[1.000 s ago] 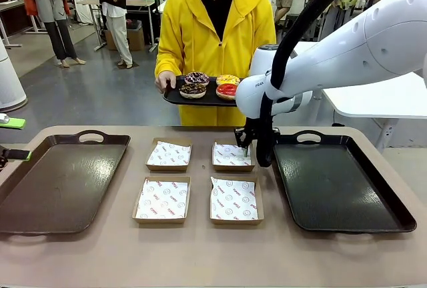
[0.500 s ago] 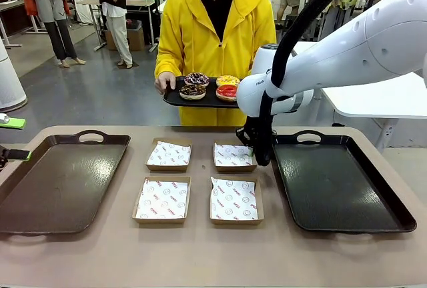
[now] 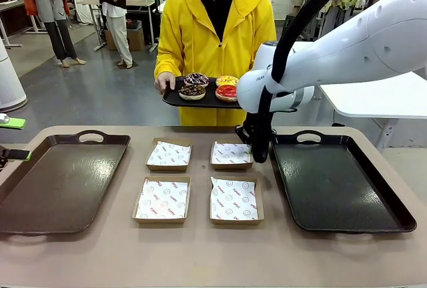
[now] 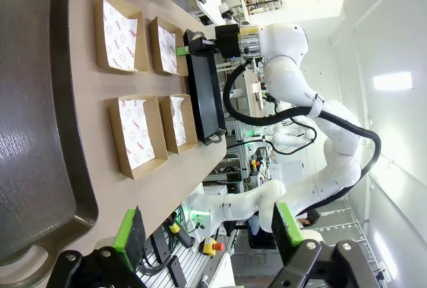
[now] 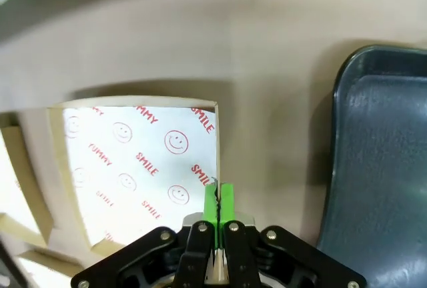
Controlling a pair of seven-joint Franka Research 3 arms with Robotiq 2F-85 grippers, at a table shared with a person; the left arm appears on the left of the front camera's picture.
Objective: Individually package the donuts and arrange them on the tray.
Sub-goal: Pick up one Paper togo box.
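The donuts (image 3: 193, 91) are yellow-glazed, glossy red, chocolate with purple-white sprinkles and chocolate with tan crumbs, on a black tray (image 3: 200, 103) held by a person (image 3: 190, 28) in yellow. The brown boxes (image 3: 160, 220) hold white paper (image 3: 162, 199) printed with red smiley faces and words, SMILE and YUMMY in the far-right box (image 5: 133, 101). The surface (image 3: 200, 255) is tan, the left tray (image 3: 60, 181) dark brown, the right tray (image 3: 333, 188) black, the left pincer (image 4: 208, 229) and right pincer (image 5: 218, 191) black with green pads (image 5: 227, 198)

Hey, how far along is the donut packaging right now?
Nothing is packed: the four boxes hold only paper. The right gripper is shut on the wall of the far right box. Left to do: all four donuts, on the person's tray, need boxing and arranging.
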